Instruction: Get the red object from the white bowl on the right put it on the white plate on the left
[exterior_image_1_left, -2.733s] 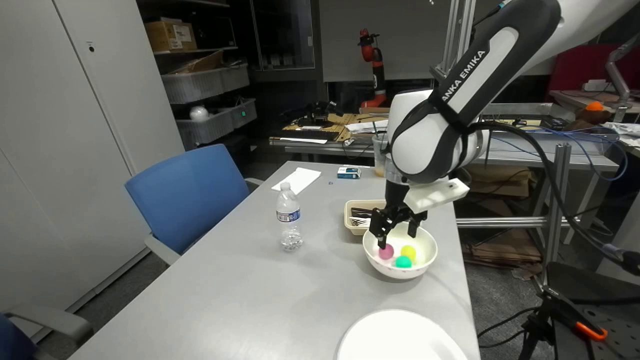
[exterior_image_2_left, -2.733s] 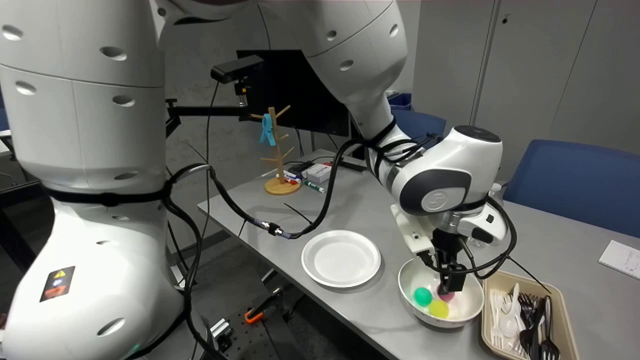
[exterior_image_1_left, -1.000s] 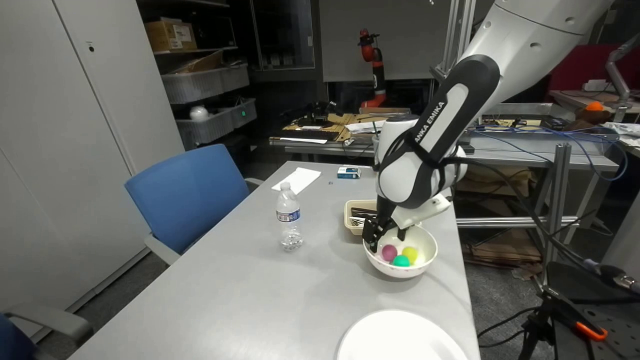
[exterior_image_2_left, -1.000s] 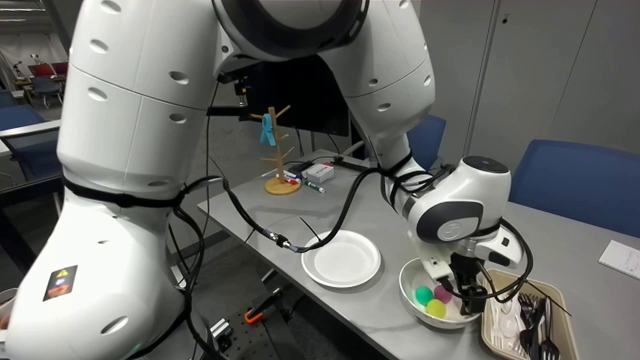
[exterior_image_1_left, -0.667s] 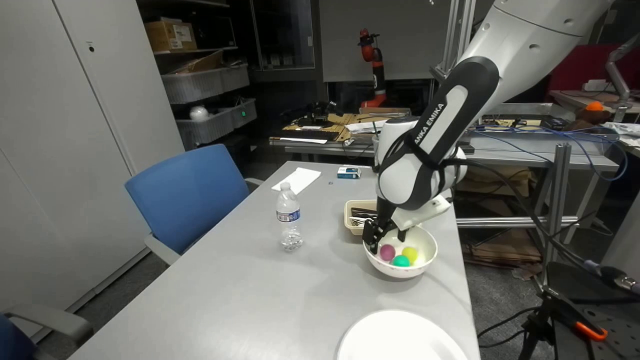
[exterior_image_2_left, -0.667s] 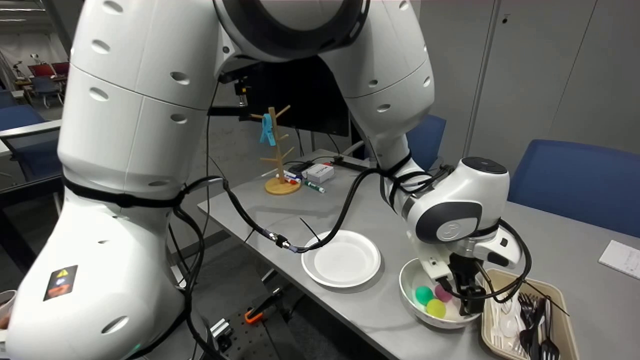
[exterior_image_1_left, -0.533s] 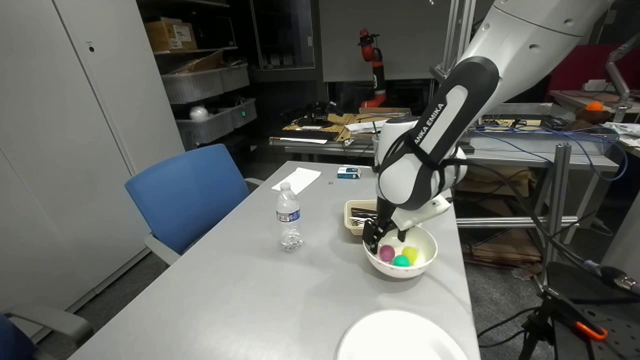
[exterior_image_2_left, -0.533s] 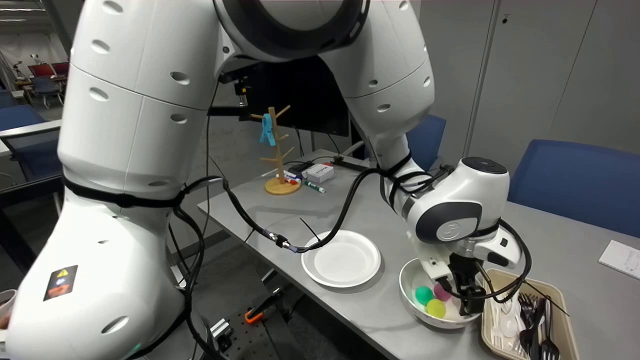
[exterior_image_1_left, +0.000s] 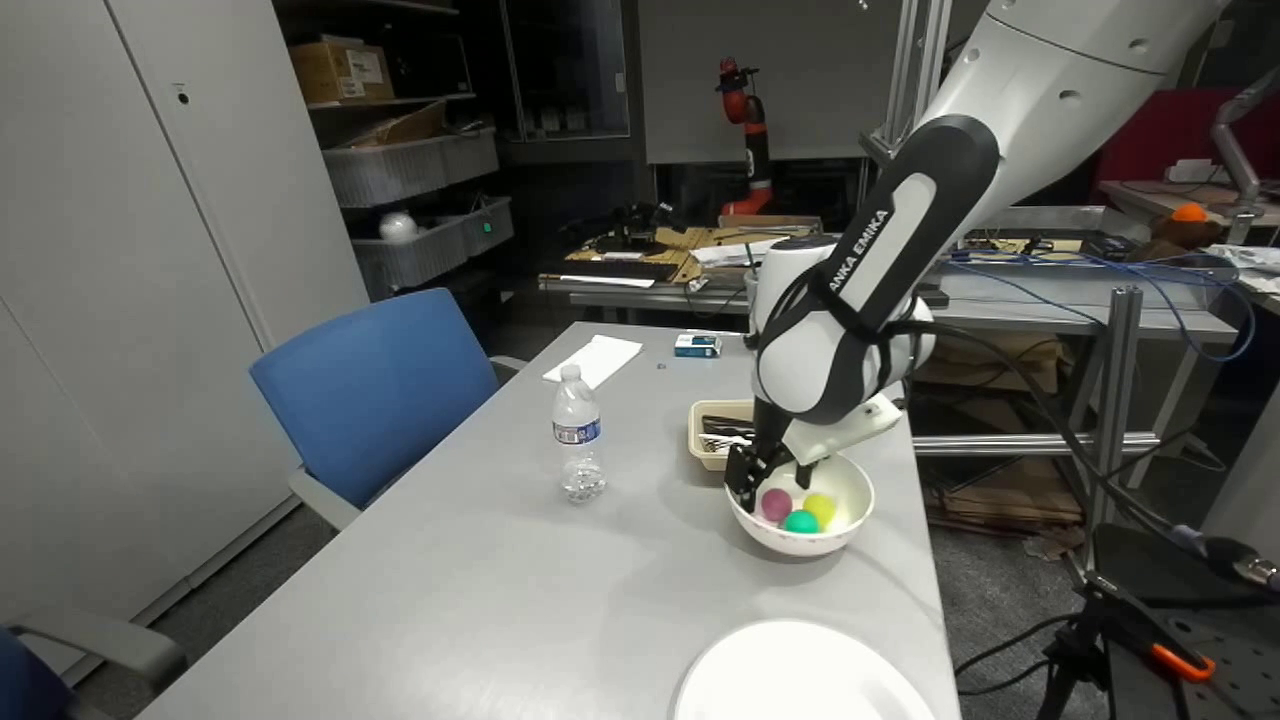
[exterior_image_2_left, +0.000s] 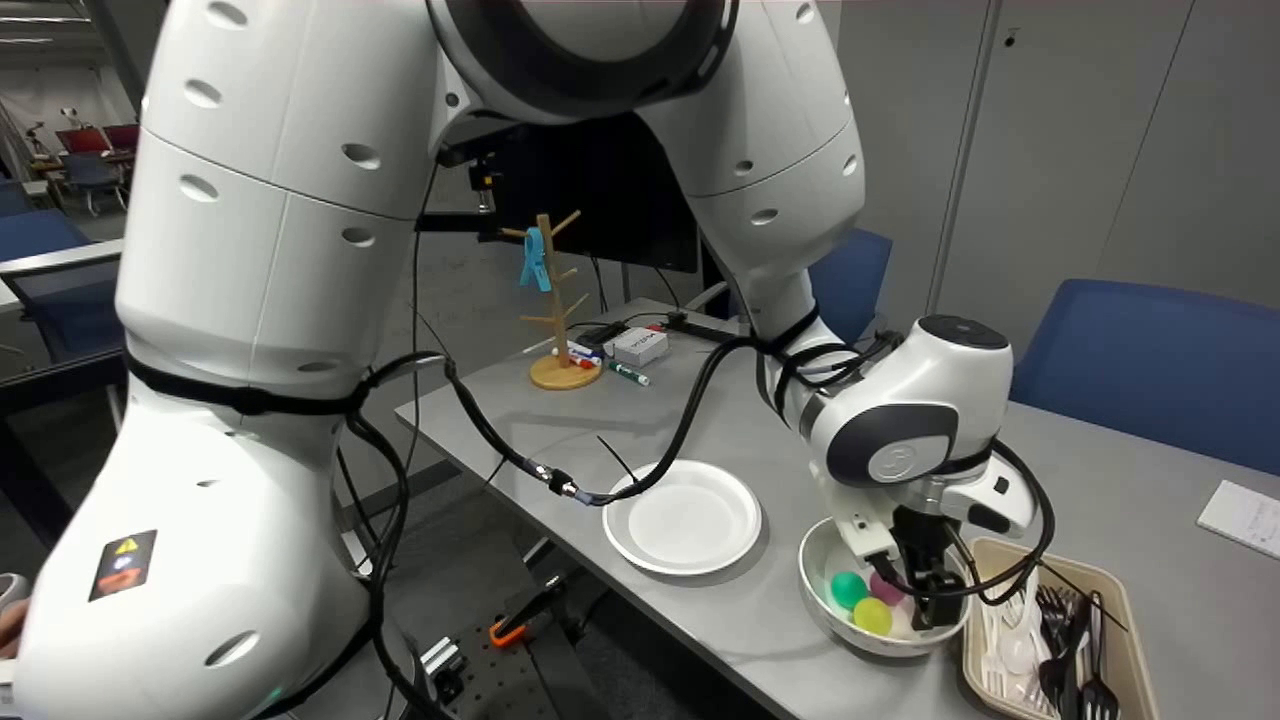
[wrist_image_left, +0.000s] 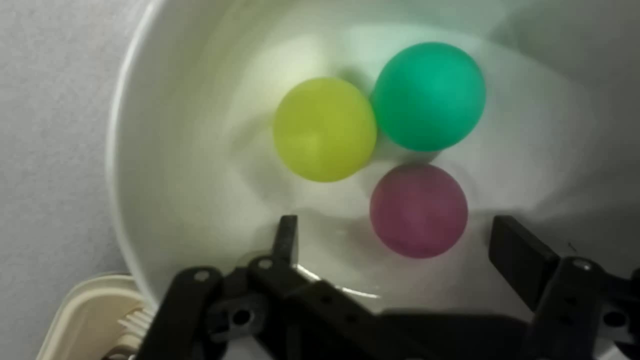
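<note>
Over the white bowl (exterior_image_1_left: 800, 545), the arm (exterior_image_1_left: 915, 215) bends down, its pincer (wrist_image_left: 395, 235) released, jaws well apart; just ahead of them, inside the bowl, lies the red object (wrist_image_left: 419, 211), a smooth, dusky-magenta ball.

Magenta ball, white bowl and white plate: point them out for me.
Magenta ball (wrist_image_left: 419, 211): in the wrist view, middle of its visible face.
White bowl (exterior_image_1_left: 800, 545): in an exterior view, outer wall below the near rim.
White plate (exterior_image_2_left: 684, 522): in an exterior view, bare middle of its base.
</note>
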